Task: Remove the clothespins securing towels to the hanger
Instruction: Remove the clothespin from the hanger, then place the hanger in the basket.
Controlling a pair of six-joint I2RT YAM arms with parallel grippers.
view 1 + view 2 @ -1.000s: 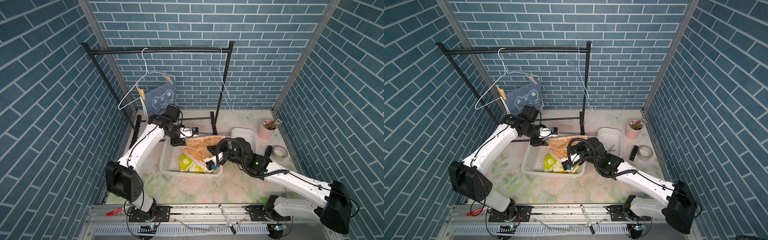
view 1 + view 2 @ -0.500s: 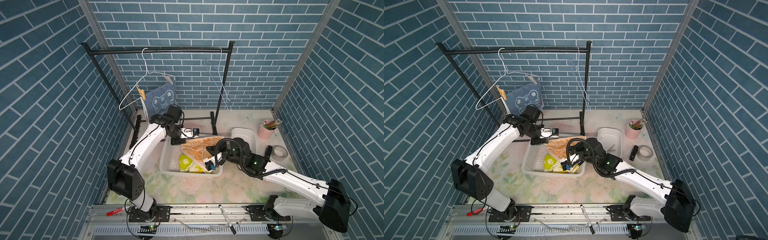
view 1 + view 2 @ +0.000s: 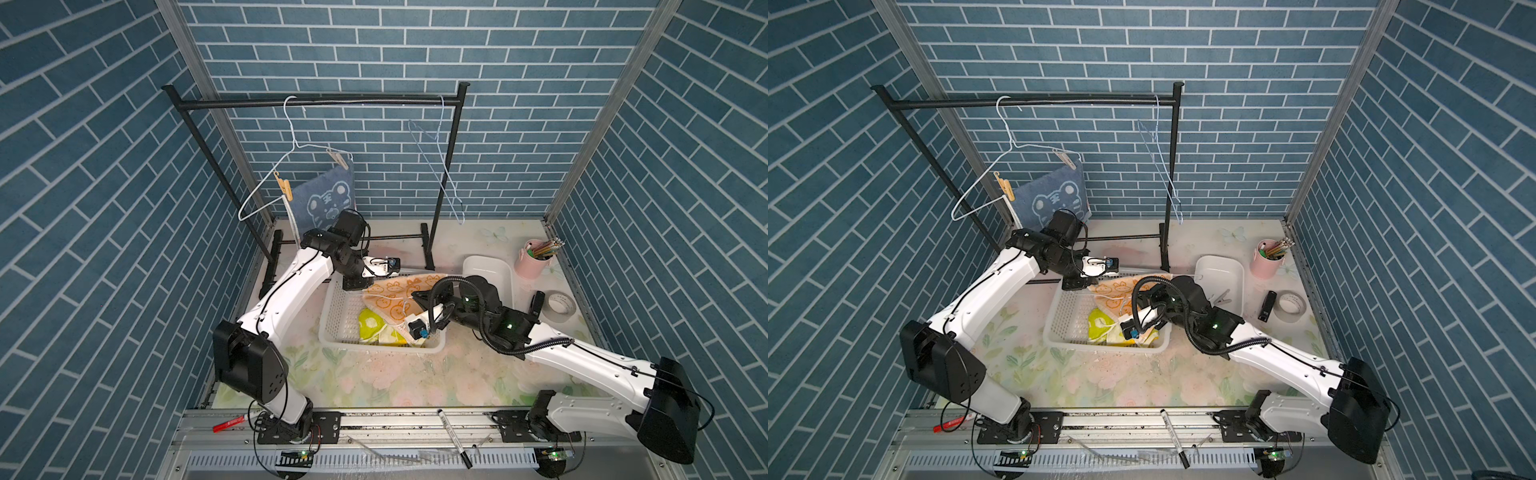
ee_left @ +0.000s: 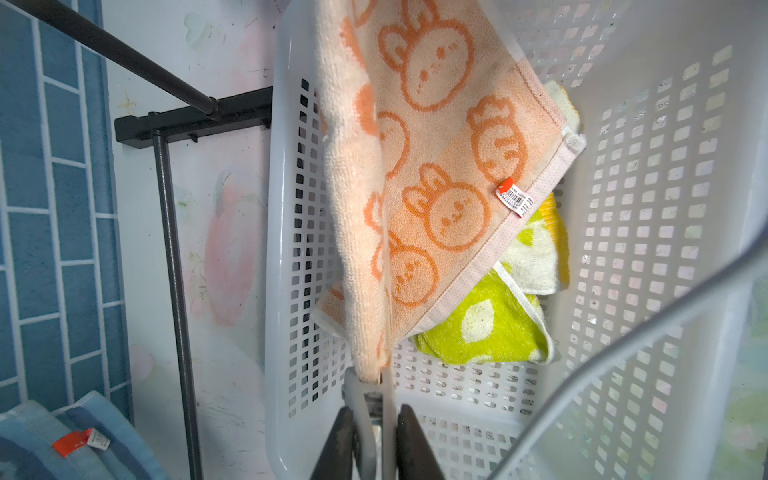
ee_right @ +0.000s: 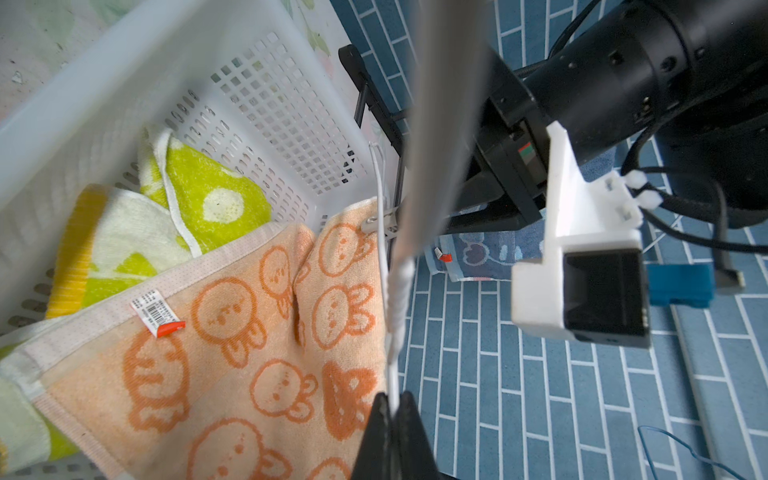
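Fingers (image 4: 336, 440) of the left end effector (image 4: 374, 409) pinch the tails of a pale clothespin (image 4: 387, 399). It points straight out from them, and its mouth bites the orange bunny towel (image 4: 436, 145). The right end effector (image 5: 392, 405) grips the white wire hanger (image 5: 398, 291) tight, just beside that towel. Below both, the white basket (image 4: 282, 208) holds the yellow-green towel (image 4: 478, 332).
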